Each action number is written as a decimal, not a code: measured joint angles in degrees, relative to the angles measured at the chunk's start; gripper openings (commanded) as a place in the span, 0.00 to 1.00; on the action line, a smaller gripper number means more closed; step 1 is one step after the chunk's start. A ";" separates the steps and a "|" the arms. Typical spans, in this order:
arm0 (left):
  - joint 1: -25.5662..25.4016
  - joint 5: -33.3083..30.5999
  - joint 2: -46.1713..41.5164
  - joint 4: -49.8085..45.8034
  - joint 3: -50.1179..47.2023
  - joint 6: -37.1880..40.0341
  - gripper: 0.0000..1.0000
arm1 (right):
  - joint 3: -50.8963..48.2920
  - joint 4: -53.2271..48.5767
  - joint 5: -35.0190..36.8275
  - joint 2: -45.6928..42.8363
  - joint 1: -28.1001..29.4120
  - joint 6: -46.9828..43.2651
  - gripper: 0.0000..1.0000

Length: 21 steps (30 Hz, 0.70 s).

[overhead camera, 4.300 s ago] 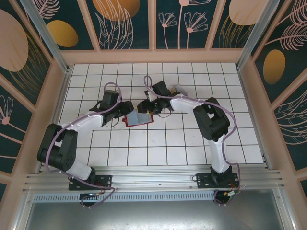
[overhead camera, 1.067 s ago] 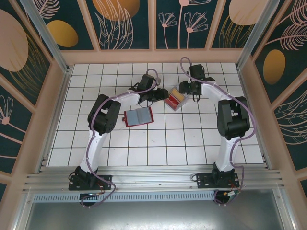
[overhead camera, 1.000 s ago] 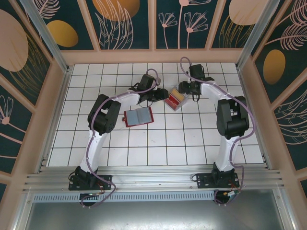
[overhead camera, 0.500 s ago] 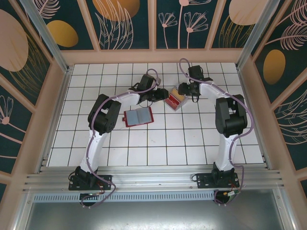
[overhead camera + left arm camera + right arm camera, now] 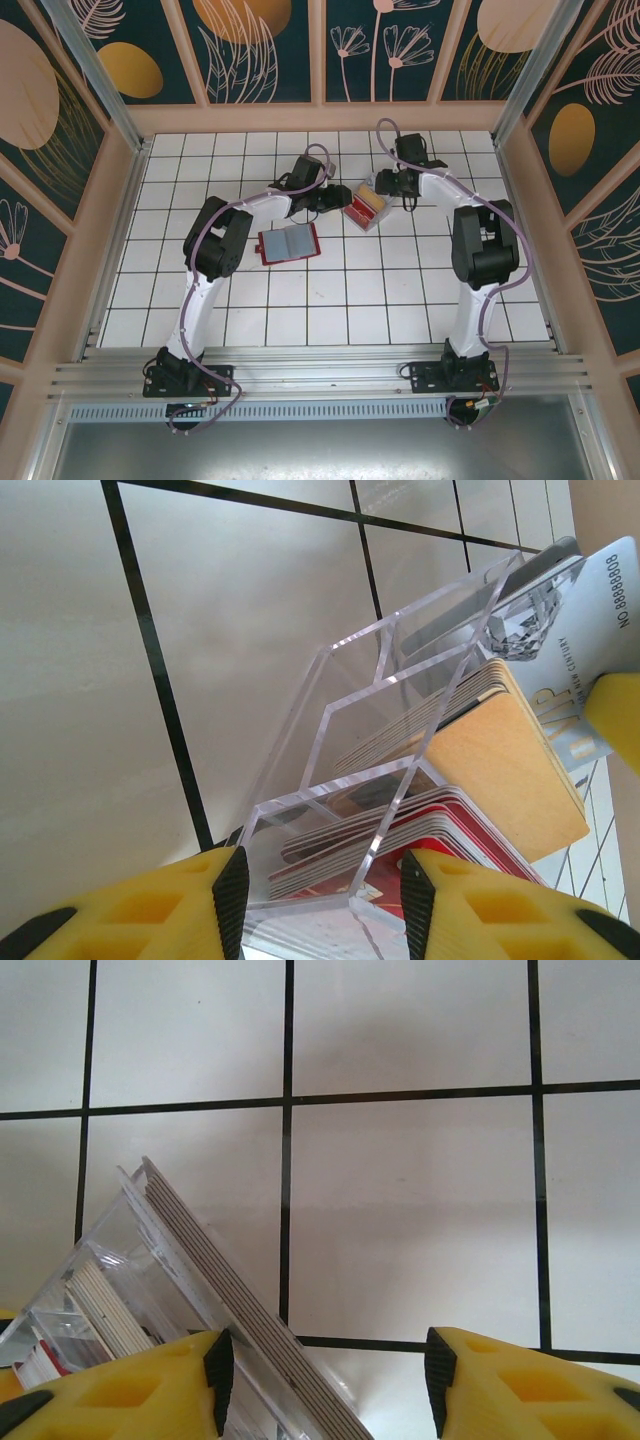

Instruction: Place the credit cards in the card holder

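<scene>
Now the left gripper (image 5: 320, 885) clamps the clear box (image 5: 300, 750). Its upright credit cards (image 5: 510, 770) sit edge-on between the right gripper (image 5: 325, 1360)'s parted jaws, with the card holder (image 5: 289, 243) open at near-left.

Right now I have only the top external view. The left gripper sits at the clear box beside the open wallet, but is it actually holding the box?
Observer: It looks so. In the left wrist view the left gripper has a pad against each side wall of the clear box, at its near end.
Operator: What stands at the box's far end?
Observer: A silver card printed with a number, sticking up past the tan cards.
Operator: And the other arm?
Observer: In the right wrist view the right gripper is open, and the box's end slants in between its fingers, closer to one of them.
</scene>
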 measured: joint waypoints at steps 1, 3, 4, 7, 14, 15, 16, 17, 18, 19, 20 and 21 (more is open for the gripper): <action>0.00 0.00 0.00 0.00 0.00 0.00 0.47 | 0.00 0.00 0.00 -0.07 -0.02 0.00 0.50; 0.00 0.00 0.00 0.00 0.00 0.00 0.47 | 0.00 -0.02 0.00 -0.11 -0.04 0.00 0.48; 0.00 0.00 0.00 0.00 0.00 0.00 0.47 | 0.00 -0.02 -0.02 -0.17 -0.04 0.00 0.45; 0.00 0.04 0.04 0.04 0.00 0.00 0.47 | 0.00 -0.02 -0.04 -0.22 -0.04 -0.04 0.44; 0.00 0.13 0.04 0.07 0.00 0.00 0.47 | 0.00 -0.07 -0.68 -0.22 -0.04 -0.81 0.58; 0.00 0.13 0.04 0.07 0.00 0.00 0.46 | 0.00 -0.09 -0.68 -0.22 -0.04 -0.83 0.58; 0.00 0.13 0.04 0.07 0.00 0.00 0.46 | 0.00 -0.15 -0.72 -0.20 -0.02 -1.18 0.58; 0.00 0.13 0.04 0.07 0.00 0.00 0.47 | 0.00 -0.33 -0.83 -0.20 0.02 -1.36 0.58; 0.00 0.13 0.04 0.07 0.00 0.00 0.47 | 0.00 -0.50 -0.92 -0.17 0.02 -1.44 0.58; 0.00 0.13 0.04 0.07 0.00 0.00 0.47 | 0.00 -0.55 -1.05 -0.09 0.11 -1.49 0.59; 0.00 0.13 0.04 0.07 0.00 0.00 0.46 | 0.00 -0.57 -1.14 -0.02 0.13 -1.49 0.59; 0.00 0.13 0.04 0.07 0.00 0.00 0.47 | 0.02 -0.70 -1.18 0.09 0.15 -1.51 0.59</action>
